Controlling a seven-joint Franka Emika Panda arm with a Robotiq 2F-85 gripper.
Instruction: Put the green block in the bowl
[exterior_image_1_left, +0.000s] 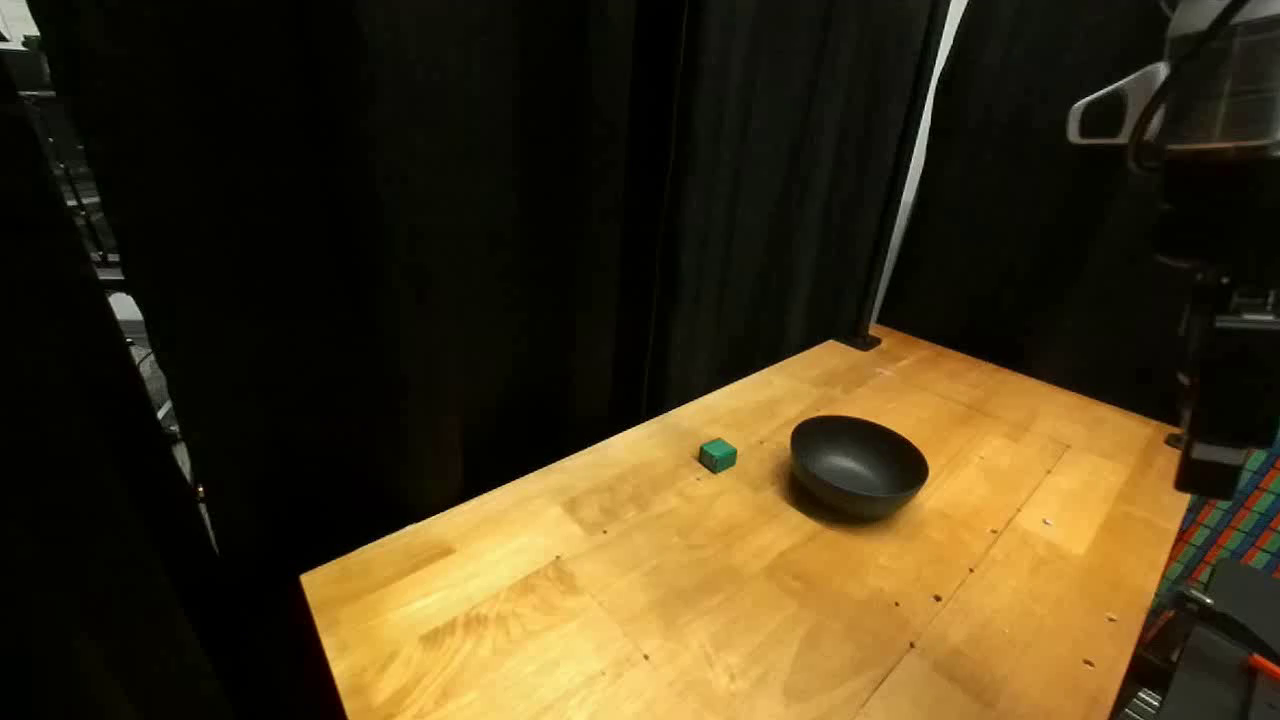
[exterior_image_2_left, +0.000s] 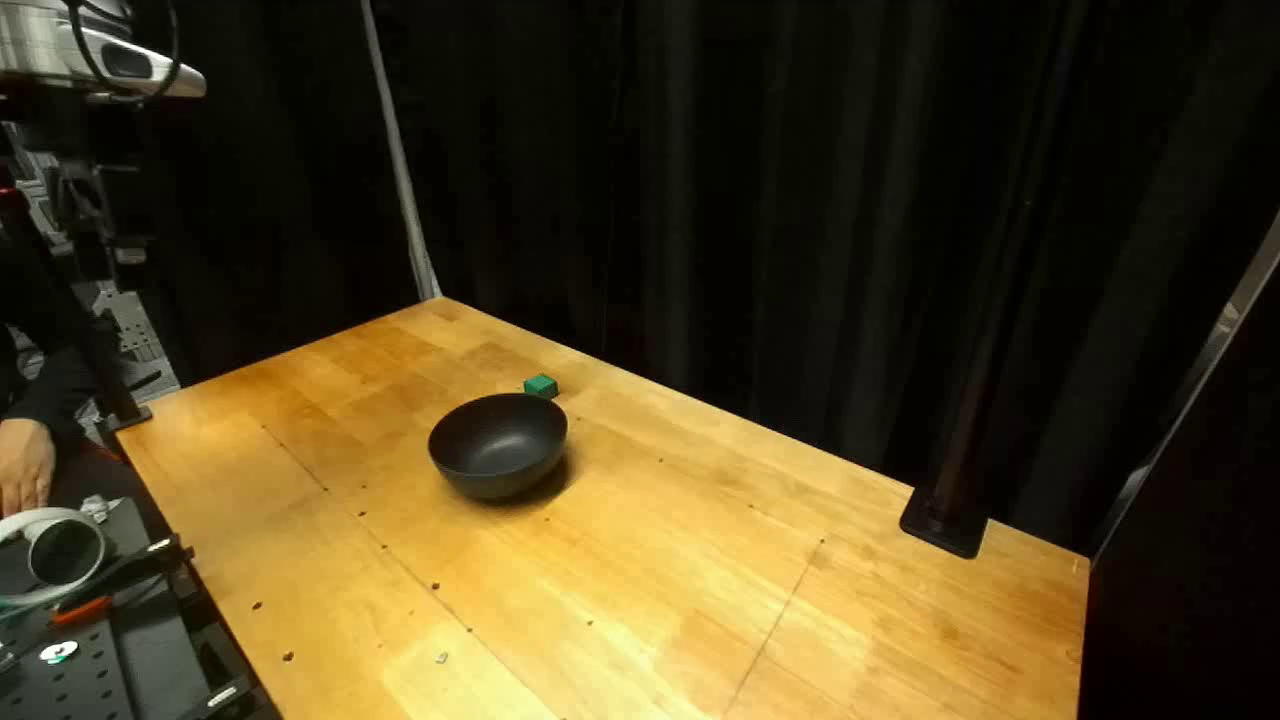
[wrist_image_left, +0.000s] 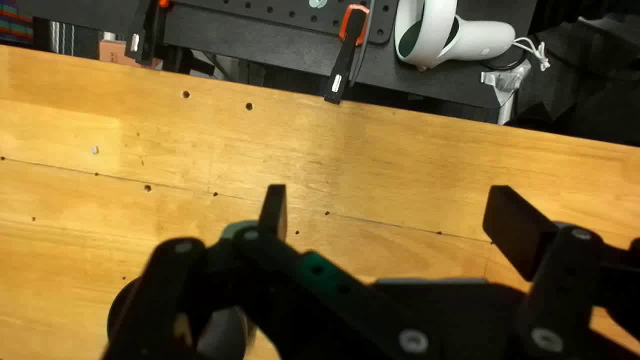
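Wood it is, and plenty of it: the tabletop (exterior_image_1_left: 720, 600) is smooth, lightly glossy, grain and joins showing clearly. Now the bowl (exterior_image_1_left: 858, 468), smooth-walled, a soft shine on its inside in both exterior views. The block (exterior_image_1_left: 717, 455) gives us flat, fairly matt faces; what it's made of, no telling from here! And look at the curtains (exterior_image_2_left: 800, 200), dull matt cloth in soft folds. Over to the wrist view: the tool (wrist_image_left: 387, 212) is matt and hard-looking, its screws (wrist_image_left: 413, 341) showing bright metal. There's the controller (wrist_image_left: 470, 40), smooth and clean in white plastic, and the clamp (wrist_image_left: 347, 55), plastic-looking as well, and a crumpled scrap (wrist_image_left: 507, 77), silvery, wrinkled, shiny like foil.
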